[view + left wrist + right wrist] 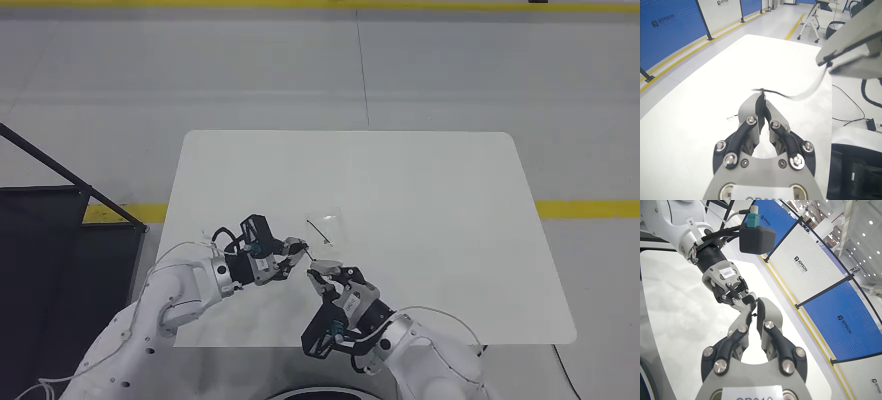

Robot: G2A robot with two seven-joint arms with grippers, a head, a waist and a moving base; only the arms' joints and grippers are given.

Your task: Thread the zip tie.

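A thin black zip tie hangs above the white table, bowed between both grippers. My left gripper is shut on one end, with a short tip poking out past the fingers. My right gripper is opening around the other end, and a small black bit of the zip tie shows between its pads. In the top view the left gripper and the right gripper nearly touch near the table's front edge. In the left wrist view the right gripper's fingers are parted around the tie's end.
A second thin tie lies flat on the table just beyond the grippers, and in the left wrist view that second tie is partly hidden behind my finger. A dark frame stands off the table's left side.
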